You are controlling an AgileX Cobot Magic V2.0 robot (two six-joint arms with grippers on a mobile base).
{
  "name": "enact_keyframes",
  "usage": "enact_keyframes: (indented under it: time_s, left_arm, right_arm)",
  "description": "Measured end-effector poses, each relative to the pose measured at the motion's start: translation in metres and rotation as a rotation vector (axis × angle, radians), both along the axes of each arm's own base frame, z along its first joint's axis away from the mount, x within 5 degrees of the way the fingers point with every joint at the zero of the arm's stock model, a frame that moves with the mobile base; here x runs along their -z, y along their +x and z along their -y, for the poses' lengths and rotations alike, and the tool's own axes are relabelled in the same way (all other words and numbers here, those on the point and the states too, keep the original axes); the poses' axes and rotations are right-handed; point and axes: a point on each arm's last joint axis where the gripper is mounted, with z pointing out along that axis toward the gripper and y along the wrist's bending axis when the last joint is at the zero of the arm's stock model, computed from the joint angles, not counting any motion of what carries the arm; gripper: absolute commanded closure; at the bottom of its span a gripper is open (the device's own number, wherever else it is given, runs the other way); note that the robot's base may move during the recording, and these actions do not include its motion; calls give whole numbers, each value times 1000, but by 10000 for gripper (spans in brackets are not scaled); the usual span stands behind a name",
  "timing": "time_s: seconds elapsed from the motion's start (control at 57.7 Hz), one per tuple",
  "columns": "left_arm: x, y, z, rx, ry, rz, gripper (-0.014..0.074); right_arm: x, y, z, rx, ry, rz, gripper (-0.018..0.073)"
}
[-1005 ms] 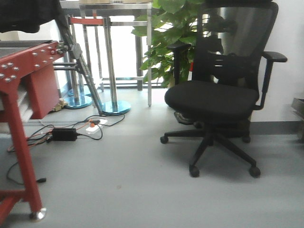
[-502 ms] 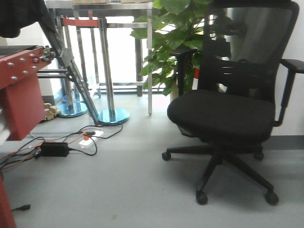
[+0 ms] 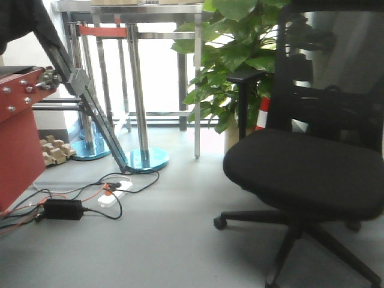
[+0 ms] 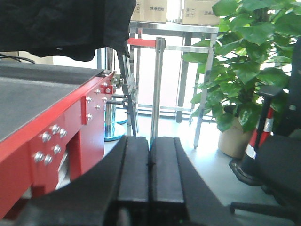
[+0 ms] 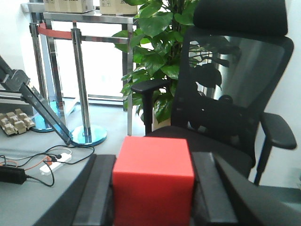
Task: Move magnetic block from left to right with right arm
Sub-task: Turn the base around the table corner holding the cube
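1. The left gripper (image 4: 150,141) hangs beside the red-rimmed tabletop (image 4: 33,99), its jaws pressed flat together with nothing between them. It looks idle, so the only risk I see is a stray swing knocking the rim.
2. The right gripper (image 5: 153,160) has its jaws clamped on the magnetic block (image 5: 154,181), which is held in the air. The wrist view shows floor (image 5: 19,193) and cables (image 5: 47,165) beyond it, and no tabletop. Letting go here would likely drop the block to the floor.
3. The block's smooth faces could slip out of the grip in a jerky move.
4. Further right, the office chair (image 5: 225,94) stands near, and a wide swing might strike its armrest (image 5: 277,129).
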Motion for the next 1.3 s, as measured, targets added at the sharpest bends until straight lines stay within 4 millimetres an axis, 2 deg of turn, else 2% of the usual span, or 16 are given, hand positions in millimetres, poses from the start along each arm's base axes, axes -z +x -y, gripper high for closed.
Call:
enact_keyframes:
  time_s: [1.3]
  left_arm:
    - [0,0,0,0,0,0,722]
  right_arm:
    - [0,0,0,0,0,0,231]
